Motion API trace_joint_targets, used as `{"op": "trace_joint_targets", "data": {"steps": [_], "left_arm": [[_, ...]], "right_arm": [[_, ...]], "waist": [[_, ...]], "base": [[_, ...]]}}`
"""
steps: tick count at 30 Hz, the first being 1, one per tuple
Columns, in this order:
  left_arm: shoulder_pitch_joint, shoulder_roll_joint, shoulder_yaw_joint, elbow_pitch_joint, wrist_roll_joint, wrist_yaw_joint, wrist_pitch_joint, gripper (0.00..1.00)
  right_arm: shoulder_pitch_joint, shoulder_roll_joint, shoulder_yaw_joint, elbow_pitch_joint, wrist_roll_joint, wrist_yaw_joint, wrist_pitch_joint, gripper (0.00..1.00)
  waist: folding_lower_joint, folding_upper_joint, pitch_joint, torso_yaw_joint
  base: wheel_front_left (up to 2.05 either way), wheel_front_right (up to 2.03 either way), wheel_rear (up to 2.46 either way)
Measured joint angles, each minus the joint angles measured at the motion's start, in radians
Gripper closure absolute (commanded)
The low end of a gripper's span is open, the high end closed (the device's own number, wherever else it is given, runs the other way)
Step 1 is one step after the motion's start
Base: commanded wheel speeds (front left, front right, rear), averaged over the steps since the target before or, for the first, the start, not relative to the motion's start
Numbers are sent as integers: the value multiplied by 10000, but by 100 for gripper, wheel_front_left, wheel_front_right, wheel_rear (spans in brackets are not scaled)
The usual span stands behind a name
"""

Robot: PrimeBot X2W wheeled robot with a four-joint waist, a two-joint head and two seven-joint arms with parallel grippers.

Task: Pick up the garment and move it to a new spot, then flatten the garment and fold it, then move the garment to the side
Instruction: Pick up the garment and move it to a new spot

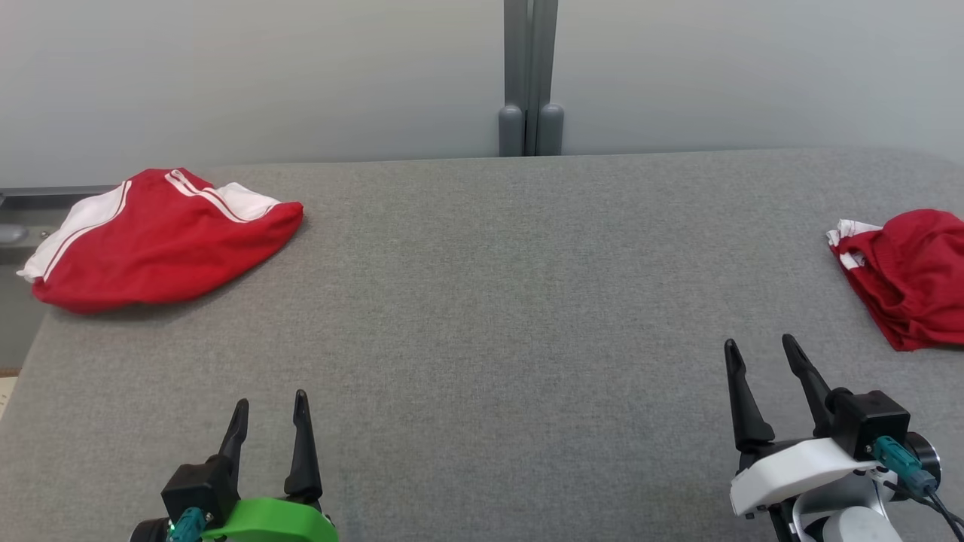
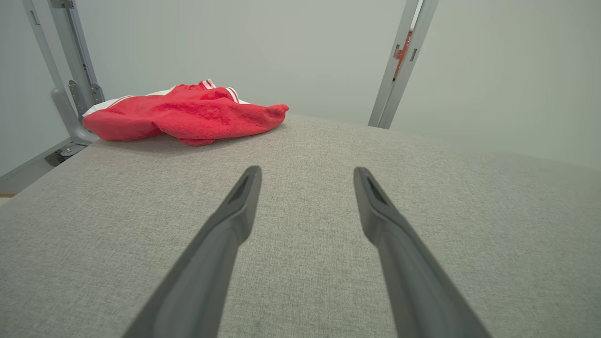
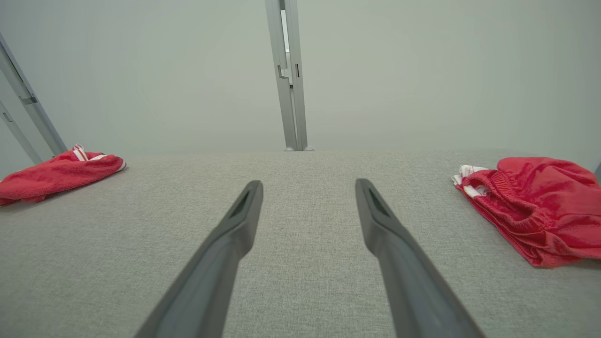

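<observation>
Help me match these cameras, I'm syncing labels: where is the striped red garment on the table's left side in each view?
Head view: the striped red garment lies far left, near the table's back corner.
Left wrist view: upper left, on the table's far side.
Right wrist view: left edge, about mid-height.
Shared landmark: the grey upright post behind the table; the garment lies left of it everywhere.
</observation>
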Motion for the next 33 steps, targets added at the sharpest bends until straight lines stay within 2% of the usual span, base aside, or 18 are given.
{"op": "trace_joint_targets", "data": {"steps": [10,21,26,33], "left_arm": [[-66,2,29,-61,75,-13,-2,0],[-184,148,188,-244,113,35,-4,0],[-52,163,660,-763,35,286,-17,0],[490,86,1241,-1517,-8,516,-17,0]], "right_arm": [[49,2,174,-84,79,-2,-50,0],[5,4,355,-21,274,-2,-150,0],[-526,19,949,100,222,-2,-65,0],[-1236,17,1546,541,146,-2,0,0]], "waist": [[0,0,18,909],[0,0,38,2941],[0,0,128,3861],[0,0,500,4486]], "base": [[0,0,0],[0,0,0],[0,0,0],[0,0,0]]}}
